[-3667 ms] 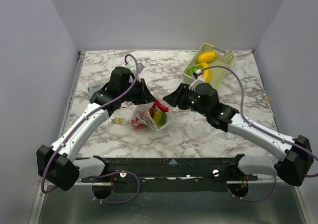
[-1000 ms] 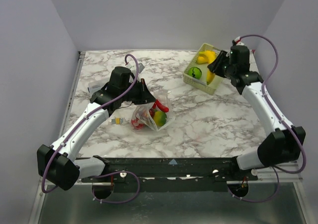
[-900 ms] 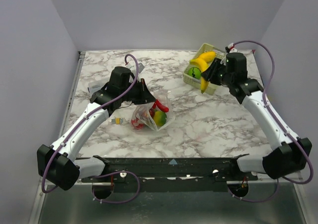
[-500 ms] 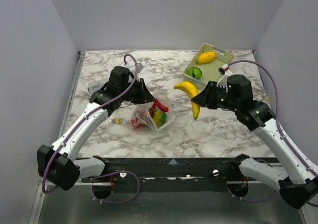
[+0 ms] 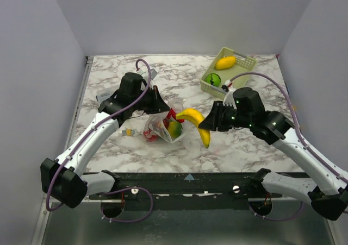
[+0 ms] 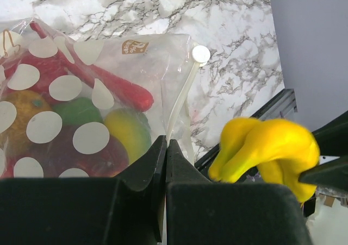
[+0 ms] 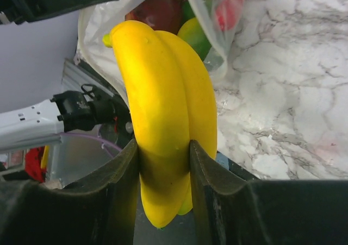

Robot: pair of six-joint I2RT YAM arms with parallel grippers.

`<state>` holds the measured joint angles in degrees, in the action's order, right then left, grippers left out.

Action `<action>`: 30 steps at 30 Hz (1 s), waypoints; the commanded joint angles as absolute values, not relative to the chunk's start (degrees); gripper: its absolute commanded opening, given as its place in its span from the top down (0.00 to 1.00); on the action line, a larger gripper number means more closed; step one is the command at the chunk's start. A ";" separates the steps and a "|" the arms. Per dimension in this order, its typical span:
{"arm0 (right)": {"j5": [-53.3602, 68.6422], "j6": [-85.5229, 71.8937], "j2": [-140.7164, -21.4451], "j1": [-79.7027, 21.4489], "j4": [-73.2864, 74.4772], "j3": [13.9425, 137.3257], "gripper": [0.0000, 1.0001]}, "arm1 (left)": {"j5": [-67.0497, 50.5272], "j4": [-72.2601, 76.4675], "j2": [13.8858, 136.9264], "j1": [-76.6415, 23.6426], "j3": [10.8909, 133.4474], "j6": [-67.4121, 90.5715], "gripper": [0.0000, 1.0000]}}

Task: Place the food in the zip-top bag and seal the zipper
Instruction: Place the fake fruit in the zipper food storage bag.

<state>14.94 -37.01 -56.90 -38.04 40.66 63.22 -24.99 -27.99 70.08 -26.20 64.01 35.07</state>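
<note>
Overhead and wrist views, with the banana at the bag mouth. My right gripper (image 5: 207, 124) is clamped across the middle of the yellow banana (image 5: 197, 121). The right wrist view shows both fingers pressed flat against its sides (image 7: 163, 163), with the curved fruit (image 7: 163, 93) standing up between them. Half a second ago the banana hung roughly midway between the pale-green basket (image 5: 247, 64) and the zip-top bag (image 5: 166, 128). A second ago the right gripper was at the basket itself. The fruit has since travelled left and toward the near edge, and its upper end now lies just beside the bag's raised mouth. Whether it touches the plastic I cannot tell from overhead, though in the right wrist view its tip overlaps the bag's edge. My left gripper (image 5: 157, 106) has not shifted across the frames. Its fingers are closed flat together (image 6: 166, 147) on the bag's mouth edge, with the zipper (image 6: 182, 93) running up from between them to its white slider. This holds the bag (image 6: 109, 66) lifted at that corner while its body rests on the marble surface (image 5: 185, 71). Through the clear, dot-printed film I see a red pepper (image 6: 117, 87) with green and yellow pieces beneath it. The banana appears at the right of the left wrist view (image 6: 266, 147), outside the bag. One yellow piece (image 5: 225, 63) and one green piece (image 5: 216, 79) lie in the basket, as they did half a second ago.
</note>
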 commanded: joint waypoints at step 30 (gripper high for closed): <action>-24.00 -54.28 -92.84 -58.22 60.92 93.74 0.98 | -27.31 -25.88 68.34 -25.84 63.37 35.90 1.00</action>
<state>-19.90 -53.10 -93.03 -57.80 59.20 92.64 -25.19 -27.86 69.95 -25.96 63.88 35.22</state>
